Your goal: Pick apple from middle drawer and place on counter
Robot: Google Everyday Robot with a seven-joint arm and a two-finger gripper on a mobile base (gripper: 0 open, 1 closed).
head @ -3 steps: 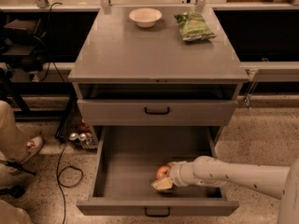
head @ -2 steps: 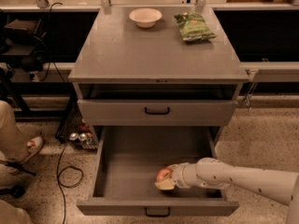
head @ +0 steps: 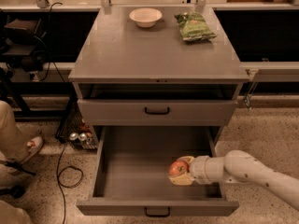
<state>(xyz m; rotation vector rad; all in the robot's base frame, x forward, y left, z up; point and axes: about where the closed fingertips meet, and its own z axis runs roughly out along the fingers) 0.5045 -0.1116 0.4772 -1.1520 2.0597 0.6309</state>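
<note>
The apple, red-orange with pale patches, is inside the open middle drawer, at its right side. My gripper reaches in from the right on a white arm. Its yellowish fingers sit above and below the apple, shut on it, and the apple looks a little off the drawer floor. The counter is the grey top of the cabinet above.
A white bowl and a green snack bag sit at the back of the counter. The drawer above is closed. A person's leg and shoe, cables and cans lie on the floor at the left.
The gripper and the apple have moved right and slightly up in the drawer. The apple sits higher between the fingers than before.
</note>
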